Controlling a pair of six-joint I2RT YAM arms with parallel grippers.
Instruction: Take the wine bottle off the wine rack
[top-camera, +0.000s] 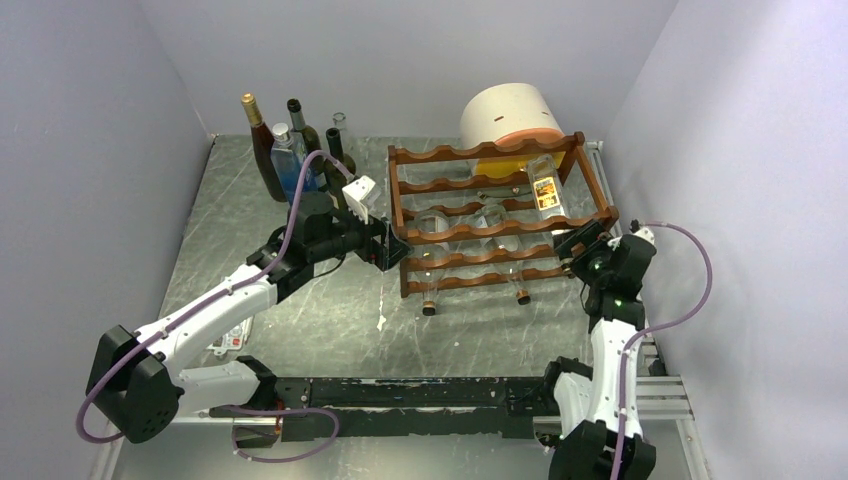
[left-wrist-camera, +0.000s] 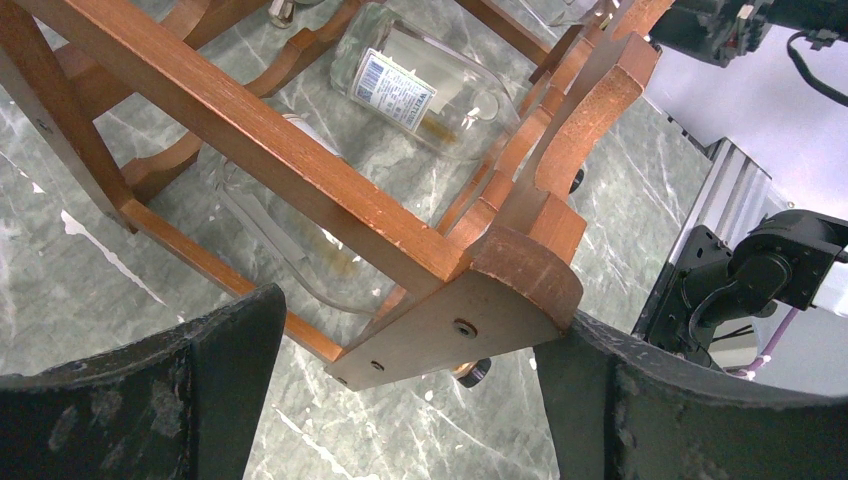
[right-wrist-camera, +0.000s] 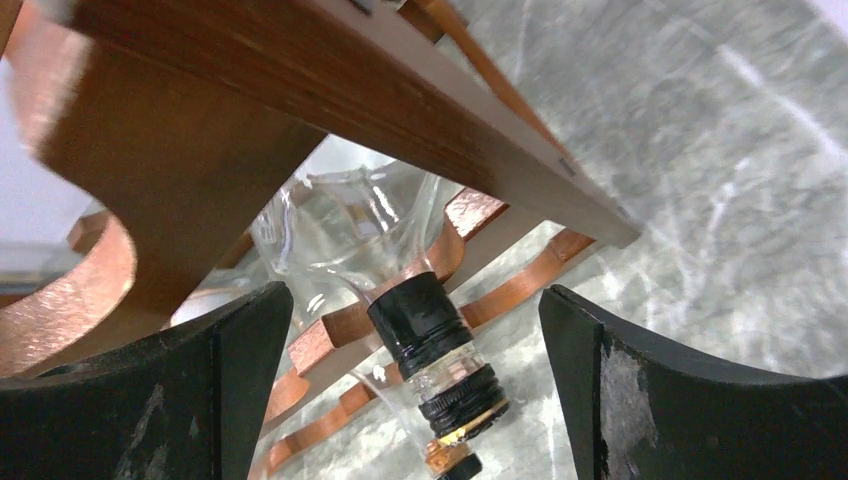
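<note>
Standing open, the left gripper (top-camera: 390, 245) has its scuffed black fingers (left-wrist-camera: 215, 380) either side of the rounded wooden end piece of the wine rack (top-camera: 470, 232); I can't tell if they touch it. The right gripper (right-wrist-camera: 410, 300) is spread wide too, framing the ribbed black screw cap (right-wrist-camera: 418, 320) of a clear glass wine bottle (right-wrist-camera: 330, 225). That bottle lies in a scalloped cradle near the rack's right end, neck jutting outward. The rack's reddish-brown wavy rails rest on a grey marbled table (top-camera: 300, 310). Upright bottles (top-camera: 275, 150) cluster at the back left, and a white-and-orange cylinder (top-camera: 510, 115) sits behind the rack.
</note>
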